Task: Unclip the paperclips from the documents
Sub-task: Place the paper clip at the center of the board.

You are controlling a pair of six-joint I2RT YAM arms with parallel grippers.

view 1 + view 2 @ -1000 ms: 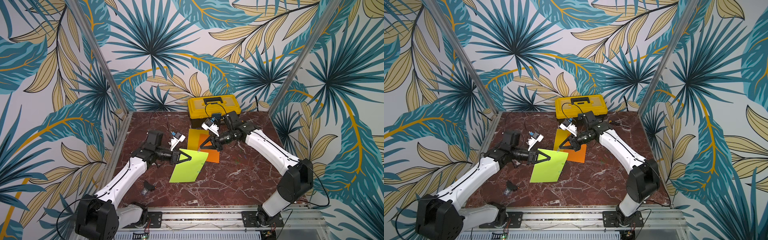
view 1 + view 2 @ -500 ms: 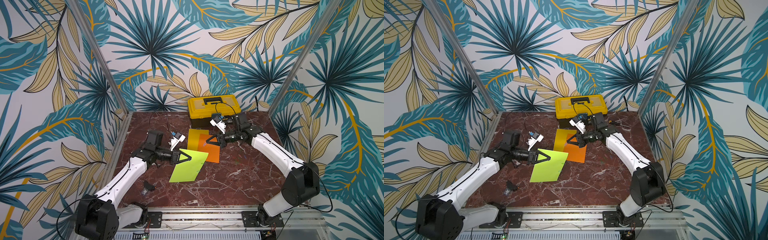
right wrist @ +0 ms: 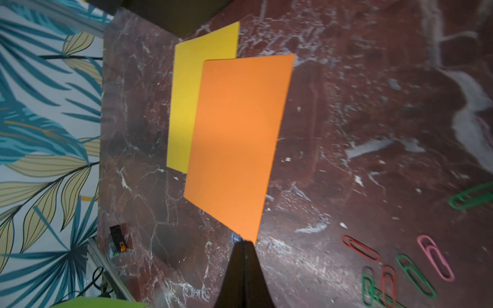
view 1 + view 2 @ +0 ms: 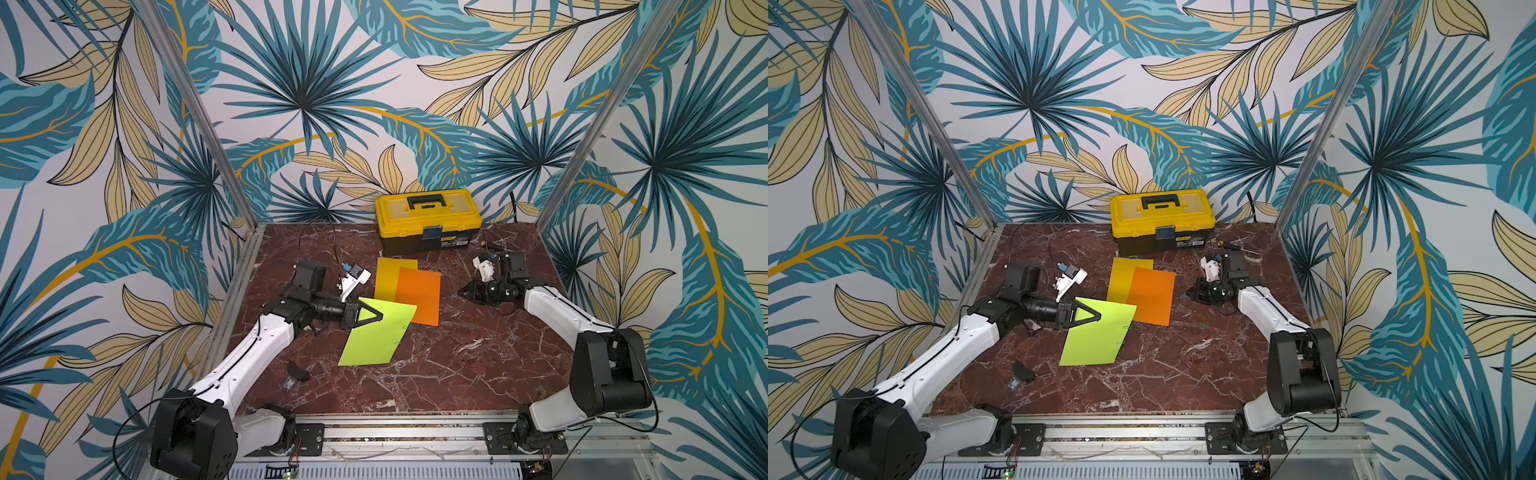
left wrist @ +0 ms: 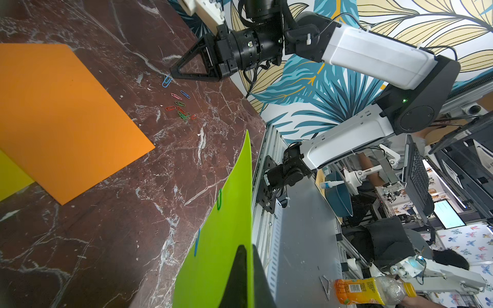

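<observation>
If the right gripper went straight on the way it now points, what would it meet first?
Probably the orange sheet, its corner just ahead of the right gripper, shut on a blue paperclip; height unclear.

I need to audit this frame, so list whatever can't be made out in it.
- Blue clip at the right gripper: right wrist view, the fingers cover most of it; pinched or just touching, unclear.
- Yellow sheet: both top views, orange sheet covers much of it.
- Clips on the green sheet: top views, too small for colour.
- Black item: top views, too small to name.
</observation>
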